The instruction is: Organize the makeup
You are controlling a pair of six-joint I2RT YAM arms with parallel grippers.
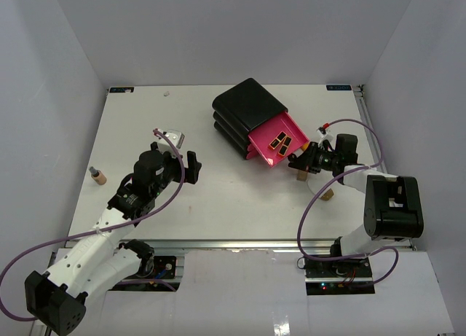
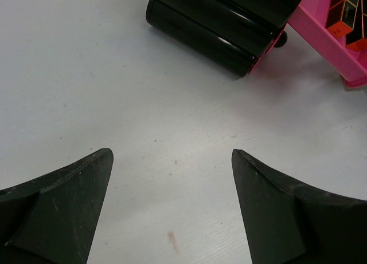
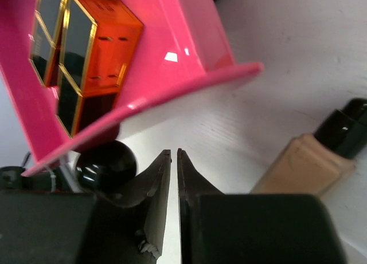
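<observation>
A tan bottle with a dark cap (image 3: pixel 309 164) lies on the table just right of my right gripper (image 3: pixel 173 153), which is shut on nothing beside the open pink drawer's (image 3: pixel 189 63) front lip and black knob (image 3: pixel 106 164). In the top view the right gripper (image 1: pixel 295 161) sits at the drawer's (image 1: pixel 279 144) near corner, with a tan bottle (image 1: pixel 300 176) below it and another (image 1: pixel 328 194) nearer the arm. A third tan bottle (image 1: pixel 97 176) stands at the far left. My left gripper (image 1: pixel 178 158) is open and empty over bare table (image 2: pixel 172 153).
The black box (image 1: pixel 250 114) with stacked drawers stands at the back centre; it also shows in the left wrist view (image 2: pixel 218 23). Its top drawer is pulled out and holds several orange-and-black cases (image 3: pixel 86 46). White walls enclose the table on three sides.
</observation>
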